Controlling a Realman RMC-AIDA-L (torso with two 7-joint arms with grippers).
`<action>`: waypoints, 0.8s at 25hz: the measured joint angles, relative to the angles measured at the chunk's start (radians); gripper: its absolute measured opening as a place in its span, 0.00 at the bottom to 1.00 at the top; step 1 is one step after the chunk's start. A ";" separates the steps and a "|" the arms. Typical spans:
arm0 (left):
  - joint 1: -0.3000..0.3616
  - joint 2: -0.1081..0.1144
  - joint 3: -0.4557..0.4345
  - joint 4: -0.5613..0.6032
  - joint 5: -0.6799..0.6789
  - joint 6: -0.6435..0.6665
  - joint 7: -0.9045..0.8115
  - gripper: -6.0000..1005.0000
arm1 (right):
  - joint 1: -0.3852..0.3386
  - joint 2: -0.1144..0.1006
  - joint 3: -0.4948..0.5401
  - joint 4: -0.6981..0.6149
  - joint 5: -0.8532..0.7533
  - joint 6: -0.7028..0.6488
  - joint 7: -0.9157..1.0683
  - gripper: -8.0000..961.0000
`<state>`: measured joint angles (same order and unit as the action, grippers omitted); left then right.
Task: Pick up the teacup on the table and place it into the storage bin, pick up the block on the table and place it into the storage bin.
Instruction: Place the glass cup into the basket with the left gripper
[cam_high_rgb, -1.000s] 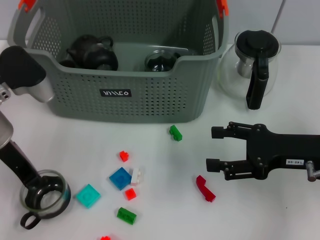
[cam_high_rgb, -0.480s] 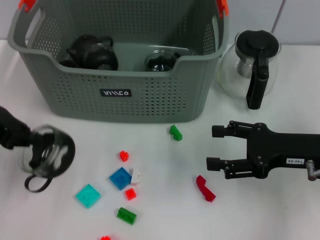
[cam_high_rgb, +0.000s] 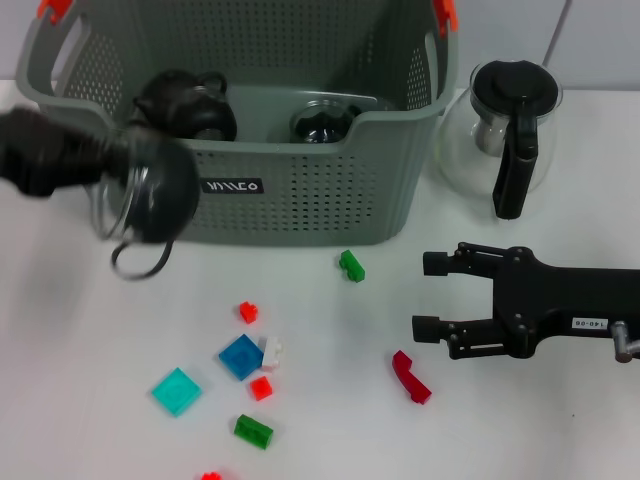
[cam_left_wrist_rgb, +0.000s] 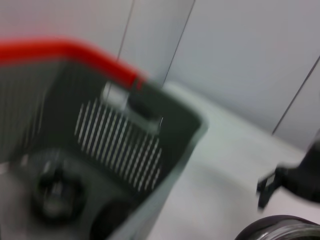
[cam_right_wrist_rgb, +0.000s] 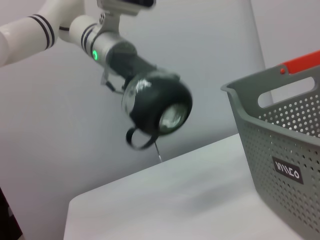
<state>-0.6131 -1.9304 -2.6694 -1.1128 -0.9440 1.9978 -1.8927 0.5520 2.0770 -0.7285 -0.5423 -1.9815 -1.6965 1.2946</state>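
**Teacup in the air, just short of the bin**

Head view shows the left tool (cam_high_rgb: 120, 175) carrying the glass teacup (cam_high_rgb: 150, 200) in front of the near wall of the storage bin (cam_high_rgb: 300, 190), off the worktop (cam_high_rgb: 560, 420) and level with the rim rather than above it. The right wrist view confirms the cup (cam_right_wrist_rgb: 157, 107) is lifted and tipped on its side, its loop handle hanging down.

The risk I see: the cup sits low against the bin's front wall, so a straight move inward could knock glass on the rim. The bin already holds a dark teapot (cam_high_rgb: 185, 105) and a glass lid-like piece (cam_high_rgb: 322, 122), so a careless drop could strike either.

The left tool is clenched on the teacup; how wide its fingers stand is hidden by the cup and motion blur. The right tool (cam_high_rgb: 432, 296) hangs over the worktop with fingers spread apart, holding nothing, a red block (cam_high_rgb: 410, 377) lying just below it. Other blocks, among them a green one (cam_high_rgb: 351, 265), lie scattered nearby. A glass pot (cam_high_rgb: 505, 125) stands beside the bin.
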 joint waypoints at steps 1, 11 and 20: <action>-0.006 -0.001 -0.004 0.000 -0.022 -0.008 -0.002 0.04 | 0.000 0.000 0.000 0.001 0.000 0.000 0.000 0.98; -0.117 -0.043 0.092 -0.062 -0.193 -0.293 -0.099 0.04 | -0.003 -0.001 0.000 0.013 0.006 -0.016 0.000 0.98; -0.215 -0.043 0.348 -0.024 0.002 -0.704 -0.199 0.04 | -0.006 -0.003 0.004 0.012 0.006 -0.023 0.000 0.98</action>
<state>-0.8280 -1.9738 -2.3219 -1.1372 -0.9423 1.2942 -2.0921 0.5461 2.0743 -0.7246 -0.5300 -1.9752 -1.7194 1.2946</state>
